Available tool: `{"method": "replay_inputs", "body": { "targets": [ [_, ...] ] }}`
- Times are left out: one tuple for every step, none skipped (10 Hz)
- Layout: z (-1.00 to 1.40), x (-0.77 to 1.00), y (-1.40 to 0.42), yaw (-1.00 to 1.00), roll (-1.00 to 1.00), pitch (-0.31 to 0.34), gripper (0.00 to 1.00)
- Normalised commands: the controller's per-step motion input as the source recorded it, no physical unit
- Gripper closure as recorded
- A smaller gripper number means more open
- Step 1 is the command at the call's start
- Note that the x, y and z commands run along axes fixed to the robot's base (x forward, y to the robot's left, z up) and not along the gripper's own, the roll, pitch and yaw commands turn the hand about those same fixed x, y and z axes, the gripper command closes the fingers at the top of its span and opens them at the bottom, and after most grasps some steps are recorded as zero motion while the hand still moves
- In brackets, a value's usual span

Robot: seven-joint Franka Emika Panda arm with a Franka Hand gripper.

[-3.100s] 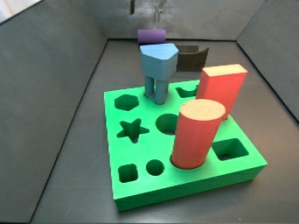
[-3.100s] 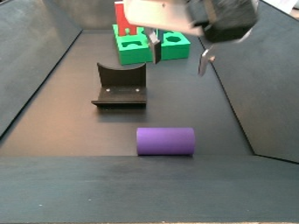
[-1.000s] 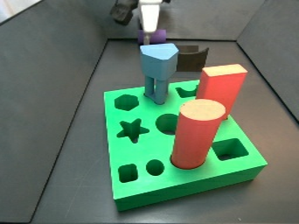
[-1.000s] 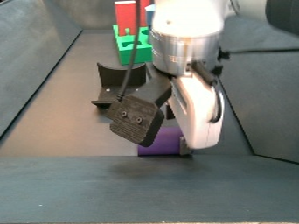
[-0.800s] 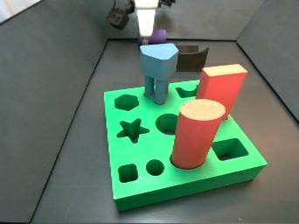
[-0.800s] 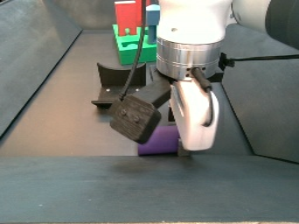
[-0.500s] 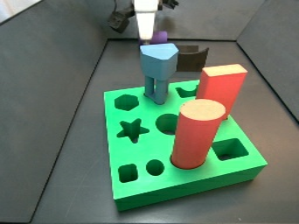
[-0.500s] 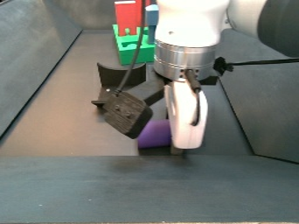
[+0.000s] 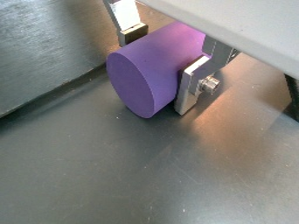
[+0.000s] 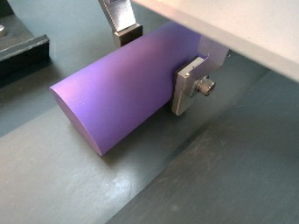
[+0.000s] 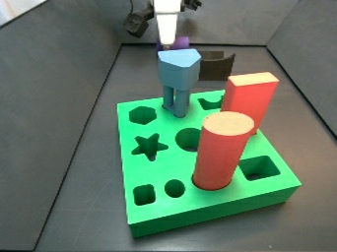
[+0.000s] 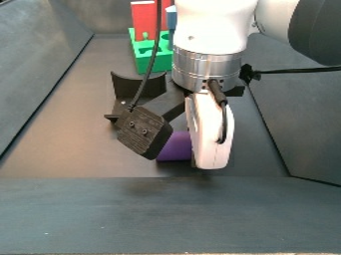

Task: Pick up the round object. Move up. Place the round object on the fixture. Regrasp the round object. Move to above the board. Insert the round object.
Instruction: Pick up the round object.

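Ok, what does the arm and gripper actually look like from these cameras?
In a side view the arm is white with a ribbed silver collar and thin black cables, and a black camera block hangs beside it. The gripper, down at the peg on the floor, has flat silver plate fingers, one with a screw head.

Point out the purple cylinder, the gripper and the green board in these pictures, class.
purple cylinder (image 10: 117,92): wrist view, on its curved side.
gripper (image 9: 163,54): wrist view, midway between the fingertips straddling the cylinder lying on the floor.
green board (image 11: 165,165): side view, on its top face between holes.
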Motion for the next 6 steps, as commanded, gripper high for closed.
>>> {"method": "replay_inputs", "body": {
  "targets": [
    [0.00, 0.00, 0.00, 0.00, 0.00, 0.000, 1.00],
    [0.00, 0.00, 0.00, 0.00, 0.00, 0.000, 1.00],
    [0.00, 0.00, 0.00, 0.00, 0.00, 0.000, 1.00],
    [0.00, 0.00, 0.00, 0.00, 0.00, 0.000, 1.00],
    [0.00, 0.00, 0.00, 0.00, 0.00, 0.000, 1.00],
    [0.00, 0.00, 0.00, 0.00, 0.00, 0.000, 1.00]
  ]
}}
